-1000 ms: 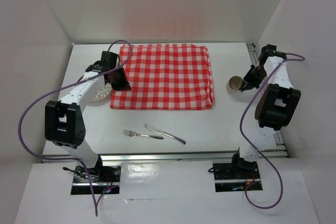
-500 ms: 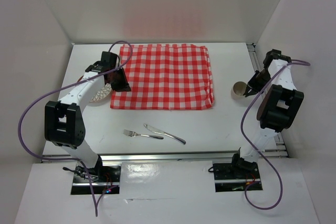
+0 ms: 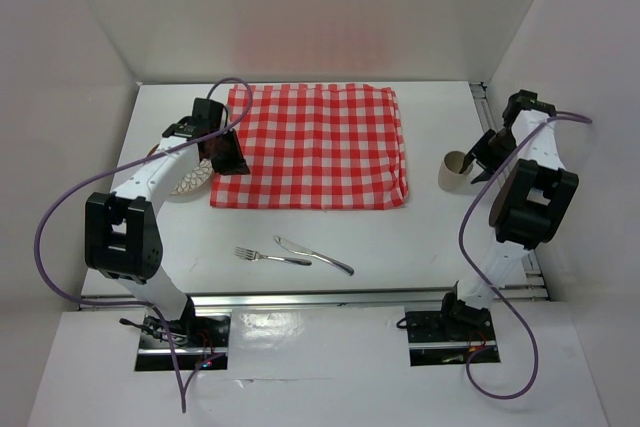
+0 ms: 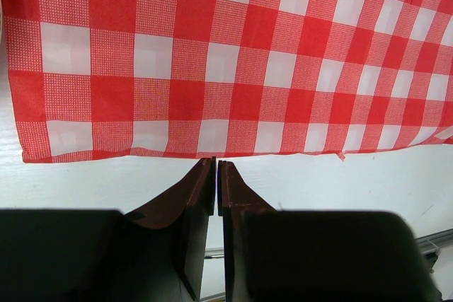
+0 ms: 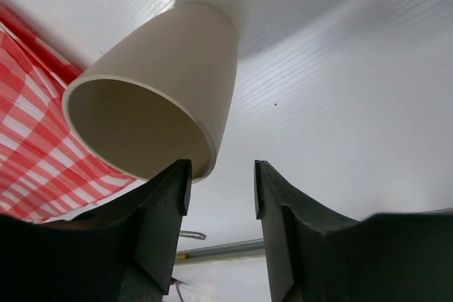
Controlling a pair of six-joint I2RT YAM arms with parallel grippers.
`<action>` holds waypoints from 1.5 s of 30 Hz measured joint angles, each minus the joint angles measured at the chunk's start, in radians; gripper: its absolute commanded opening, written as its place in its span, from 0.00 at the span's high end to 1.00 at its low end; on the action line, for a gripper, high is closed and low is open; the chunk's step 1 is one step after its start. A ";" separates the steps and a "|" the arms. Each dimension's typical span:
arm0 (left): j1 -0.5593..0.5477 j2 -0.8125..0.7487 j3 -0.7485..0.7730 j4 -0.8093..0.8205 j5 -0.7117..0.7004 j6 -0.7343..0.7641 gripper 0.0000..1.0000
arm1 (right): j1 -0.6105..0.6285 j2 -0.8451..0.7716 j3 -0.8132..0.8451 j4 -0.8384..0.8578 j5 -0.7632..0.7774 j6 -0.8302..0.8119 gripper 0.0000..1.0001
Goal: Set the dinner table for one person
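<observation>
Two pieces of cutlery lie nearest the arm bases, a fork (image 3: 258, 255) and a knife (image 3: 314, 256), close together on the bare white bench (image 3: 420, 237). The bench spreads wall to wall beyond the silver rail. Both pieces sit well short of the checked cloth (image 3: 315, 147), so neither is at a place setting yet.

Up the left side, the left claw (image 4: 216, 164) hangs just over the cloth's near hem, fingers pressed together with nothing between them. A patterned plate (image 3: 186, 183) peeks out from under that arm, off the cloth to its left.

Over on the right, here's the action! The right claw (image 5: 221, 167) is parted to a modest gap, gripping nothing. The tan cup (image 5: 159, 90) sits just beyond its fingertips, upright with its mouth facing up, beside the cloth's right edge. Whether a finger touches the rim, I cannot tell.

My read: letting go of the cup is the step in hand. Next it wants both fingers clear of the rim. Then comes a pull back, with the cup left standing beside the cloth.
</observation>
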 measured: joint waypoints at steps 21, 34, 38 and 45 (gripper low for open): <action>0.015 -0.217 -0.117 -0.027 -0.205 -0.117 0.25 | 0.550 -0.254 0.182 0.148 0.071 0.077 0.14; 0.146 -0.130 -0.145 0.018 -0.119 -0.129 0.52 | 0.887 -0.360 -0.420 0.352 0.159 0.299 0.37; 0.140 0.074 0.019 0.060 -0.075 -0.112 0.52 | 0.930 -0.375 -0.412 0.386 0.186 0.313 0.37; 0.139 0.401 0.295 0.037 -0.052 -0.077 0.53 | 0.948 -0.382 -0.397 0.386 0.234 0.313 0.37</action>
